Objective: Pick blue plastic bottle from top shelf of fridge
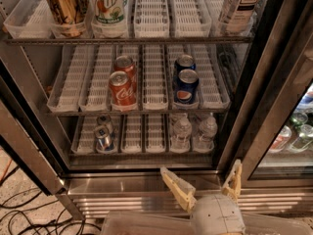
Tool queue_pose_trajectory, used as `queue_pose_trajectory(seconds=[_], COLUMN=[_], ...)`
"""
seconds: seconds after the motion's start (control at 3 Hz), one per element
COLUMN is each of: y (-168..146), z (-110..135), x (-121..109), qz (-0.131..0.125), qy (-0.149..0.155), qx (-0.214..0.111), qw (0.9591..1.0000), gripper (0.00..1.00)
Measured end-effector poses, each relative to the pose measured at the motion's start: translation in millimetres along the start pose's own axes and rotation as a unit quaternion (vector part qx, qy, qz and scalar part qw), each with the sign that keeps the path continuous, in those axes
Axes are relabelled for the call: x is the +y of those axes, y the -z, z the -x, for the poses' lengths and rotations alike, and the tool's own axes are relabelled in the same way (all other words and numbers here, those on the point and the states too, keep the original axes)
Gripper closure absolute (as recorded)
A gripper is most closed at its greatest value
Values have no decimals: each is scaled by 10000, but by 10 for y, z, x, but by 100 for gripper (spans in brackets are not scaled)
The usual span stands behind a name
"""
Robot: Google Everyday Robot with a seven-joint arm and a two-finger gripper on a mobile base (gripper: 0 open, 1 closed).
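The clear plastic tea bottle with white-and-dark label stands at one o'clock, rightmost on the top shelf of white slotted lanes in the stainless-steel fridge. The cream two-finger gripper hovers at five o'clock, well below, fingers spread, empty.

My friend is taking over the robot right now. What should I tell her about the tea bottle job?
The hand is open and empty, low in front of the fridge, below all the racks.
The tea bottle stands at the right end of the top shelf, untouched.
Done: nothing picked up yet.
Left: raise the hand to the top shelf, close it on the tea bottle, and pull it out.
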State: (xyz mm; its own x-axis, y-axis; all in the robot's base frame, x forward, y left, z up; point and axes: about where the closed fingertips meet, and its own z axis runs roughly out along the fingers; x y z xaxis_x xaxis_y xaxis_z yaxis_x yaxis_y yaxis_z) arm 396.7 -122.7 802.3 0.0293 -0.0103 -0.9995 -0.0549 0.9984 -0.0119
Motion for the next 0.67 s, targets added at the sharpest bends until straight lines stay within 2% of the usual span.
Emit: queue_pose_trajectory(seconds=[0.33,0.67], y=[19,26], z=[175,470], x=[82,219], qz=[116,341], qy=[225,314], qx=[-254,-467], qw=[9994,9978], gripper=[0,0])
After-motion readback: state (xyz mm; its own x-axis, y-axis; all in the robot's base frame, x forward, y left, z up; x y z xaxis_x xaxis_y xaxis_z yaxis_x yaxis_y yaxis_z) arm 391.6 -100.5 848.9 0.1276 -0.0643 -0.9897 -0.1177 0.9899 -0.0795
